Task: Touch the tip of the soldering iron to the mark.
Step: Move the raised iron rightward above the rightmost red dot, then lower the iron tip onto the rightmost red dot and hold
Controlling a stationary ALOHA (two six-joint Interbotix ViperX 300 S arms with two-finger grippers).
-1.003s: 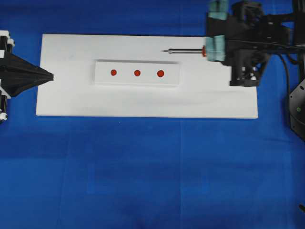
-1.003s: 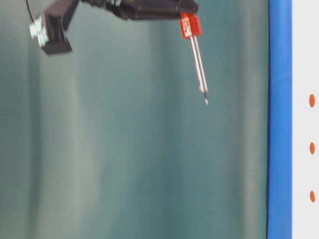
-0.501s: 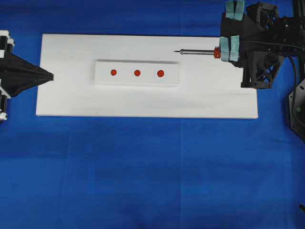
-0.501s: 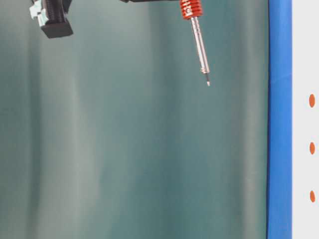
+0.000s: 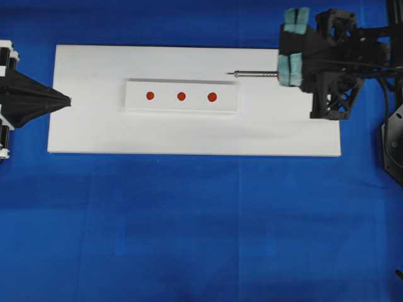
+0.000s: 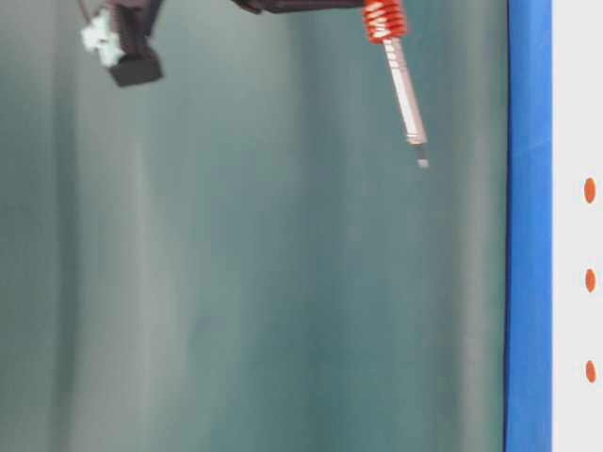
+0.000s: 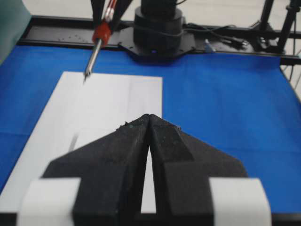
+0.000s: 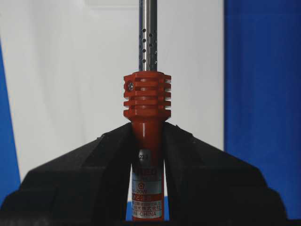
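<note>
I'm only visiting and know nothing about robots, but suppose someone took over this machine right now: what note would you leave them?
Right end effector: shut on the soldering iron, held in the air.
Left end effector: shut, empty, at the white board's left end.
Iron's tip hangs above the board, just past the white block's far right corner.
The mark, the middle red dot, is untouched.
Done: iron picked up. Left: bring the tip over and down onto the middle dot.

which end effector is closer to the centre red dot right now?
Right, narrowly. The right end effector holds the soldering iron beyond the white block's right end, behind the dot row. The left end effector, shut, sits off its left end, level with the mark.
</note>
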